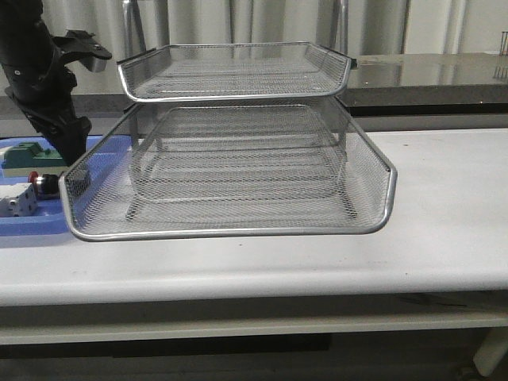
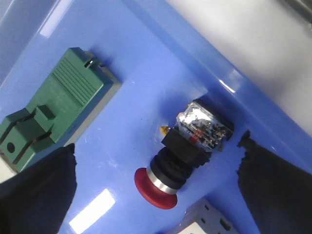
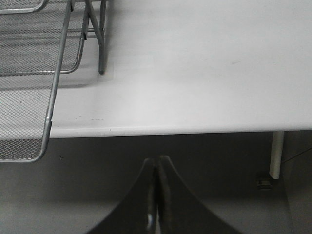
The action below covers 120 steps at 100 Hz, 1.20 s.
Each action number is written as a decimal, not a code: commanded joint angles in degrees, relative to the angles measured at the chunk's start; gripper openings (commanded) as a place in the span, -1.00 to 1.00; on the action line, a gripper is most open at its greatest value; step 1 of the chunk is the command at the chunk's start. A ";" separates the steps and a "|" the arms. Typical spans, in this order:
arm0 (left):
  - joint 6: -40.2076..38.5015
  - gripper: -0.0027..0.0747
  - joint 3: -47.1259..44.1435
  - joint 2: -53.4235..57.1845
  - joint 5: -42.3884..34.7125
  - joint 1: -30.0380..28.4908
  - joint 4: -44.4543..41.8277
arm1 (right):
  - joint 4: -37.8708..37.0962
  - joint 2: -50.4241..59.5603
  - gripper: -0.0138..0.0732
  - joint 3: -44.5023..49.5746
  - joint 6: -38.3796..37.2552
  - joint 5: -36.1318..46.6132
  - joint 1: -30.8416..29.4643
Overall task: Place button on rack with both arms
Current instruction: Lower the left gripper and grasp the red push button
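Note:
The button [image 2: 187,153], with red mushroom head, black-silver body and clear-cased rear block, lies on its side in the blue tray [image 2: 131,73]. In the front view the button [image 1: 41,183] shows at the far left, beside the rack. My left gripper [image 2: 156,146] is open above it, one black finger [image 2: 39,195] on each side, not touching it. The left arm [image 1: 48,87] reaches down over the tray. The silver wire-mesh rack [image 1: 230,232] stands mid-table with a lower tray slid out forward. My right gripper [image 3: 157,163] is shut and empty, high above the table, right of the rack [image 3: 48,97].
A green block [image 2: 53,109] and a white boxy part [image 2: 204,222] lie in the blue tray next to the button; both show in the front view, the green block [image 1: 32,152] and the white part [image 1: 17,202]. The table [image 1: 444,206] stretches to the right of the rack.

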State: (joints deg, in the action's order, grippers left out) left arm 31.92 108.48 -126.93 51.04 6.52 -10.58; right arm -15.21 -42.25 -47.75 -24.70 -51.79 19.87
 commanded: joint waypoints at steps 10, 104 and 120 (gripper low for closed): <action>0.07 0.74 2.16 2.83 -1.29 0.18 0.23 | -1.01 0.22 -0.84 -1.31 0.14 2.73 -0.12; 1.52 0.74 2.16 -5.10 -2.46 0.18 1.29 | -1.01 0.22 -0.84 -1.31 0.14 2.73 -0.12; 1.52 0.57 2.58 -5.10 -1.83 0.18 1.08 | -1.01 0.22 -0.84 -1.31 0.14 2.73 -0.12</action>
State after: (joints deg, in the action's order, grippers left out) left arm 33.53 109.86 -134.18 50.47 6.52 -9.69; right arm -15.21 -42.25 -47.75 -24.80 -51.79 19.87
